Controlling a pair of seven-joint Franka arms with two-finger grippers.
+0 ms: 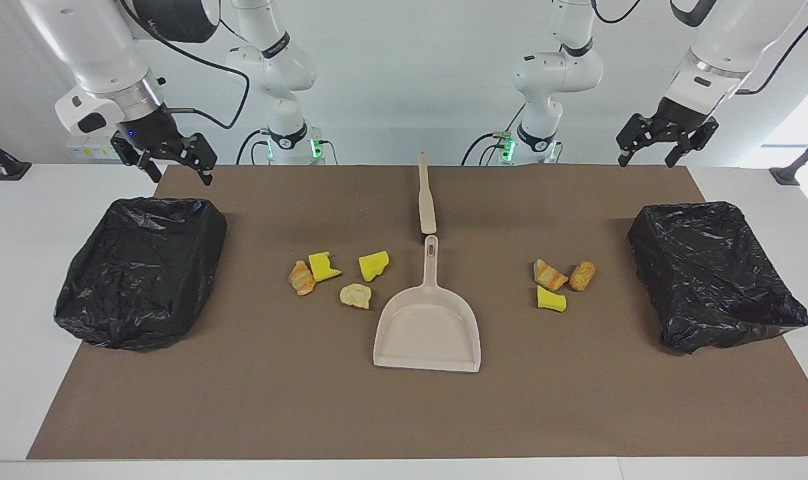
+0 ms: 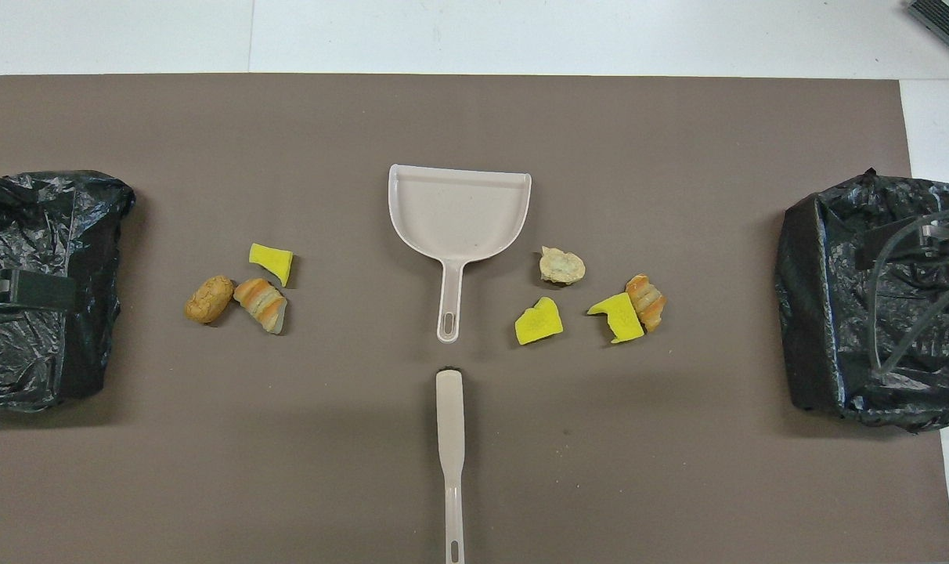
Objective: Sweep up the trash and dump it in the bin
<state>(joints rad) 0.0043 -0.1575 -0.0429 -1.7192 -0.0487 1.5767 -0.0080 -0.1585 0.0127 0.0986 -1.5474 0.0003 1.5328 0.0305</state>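
The trash lies on the brown mat in two groups. Several scraps lie toward the right arm's end: a tan croissant-like lump (image 1: pixel 302 277) (image 2: pixel 647 301), two yellow chunks (image 1: pixel 323 266) (image 1: pixel 373 265) and a pale lump (image 1: pixel 355 295). Three lie toward the left arm's end: a striped tan lump (image 1: pixel 549 275), a round tan lump (image 1: pixel 582 275) and a yellow chunk (image 1: pixel 551 299) (image 2: pixel 272 262). A beige dustpan (image 1: pixel 427 327) (image 2: pixel 459 211) lies between the groups, its handle toward the robots. A beige brush (image 1: pixel 426 197) (image 2: pixel 449 439) lies nearer the robots. My right gripper (image 1: pixel 175 170) and left gripper (image 1: pixel 647 160) hang open and empty in the air.
A bin lined with a black bag (image 1: pixel 111 313) (image 2: pixel 819 352) stands at the right arm's end, below the right gripper. A second one (image 1: pixel 731 320) (image 2: pixel 20 360) stands at the left arm's end. The brown mat (image 1: pixel 244 400) covers most of the white table.
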